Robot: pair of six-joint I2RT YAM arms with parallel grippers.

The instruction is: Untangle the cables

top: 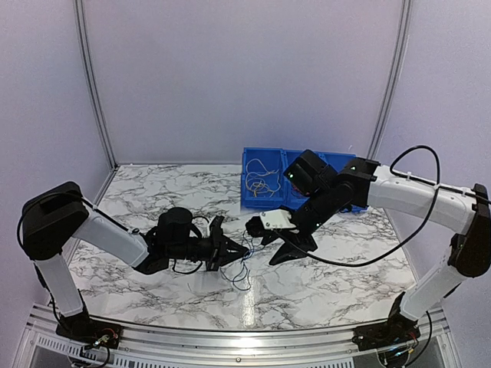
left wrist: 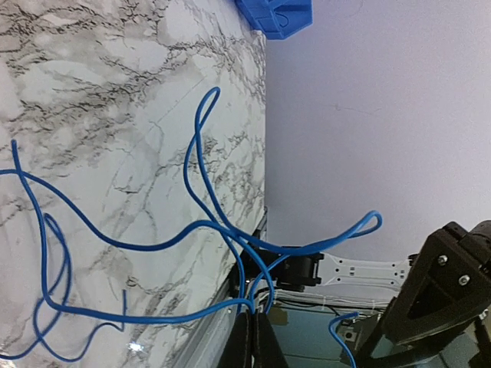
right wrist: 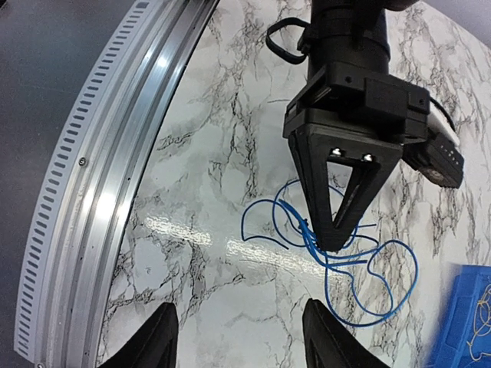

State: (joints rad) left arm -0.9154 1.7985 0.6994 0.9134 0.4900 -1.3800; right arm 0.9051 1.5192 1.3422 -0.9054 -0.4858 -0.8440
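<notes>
Several dark blue cables [right wrist: 330, 262] hang in loose, crossing loops above the marble table [top: 153, 192], between the two grippers, their strands drawn together into one bunch. The left gripper [right wrist: 335, 244] is pinched fully closed on that bunch and holds it well above the tabletop. The right gripper [right wrist: 242, 341] hovers close by, its jaws spread wide with nothing in them. Farther back, other cables [top: 259, 182], pale yellow and red, sit in a blue bin [top: 257, 203]. The wire looks very light, limp and a little springy, with slick insulation. It will probably slip through a weak pinch and drag neighbouring strands along. A free loop or loose end well away from the pinned bunch seems the best hold, drawn gently outward.
</notes>
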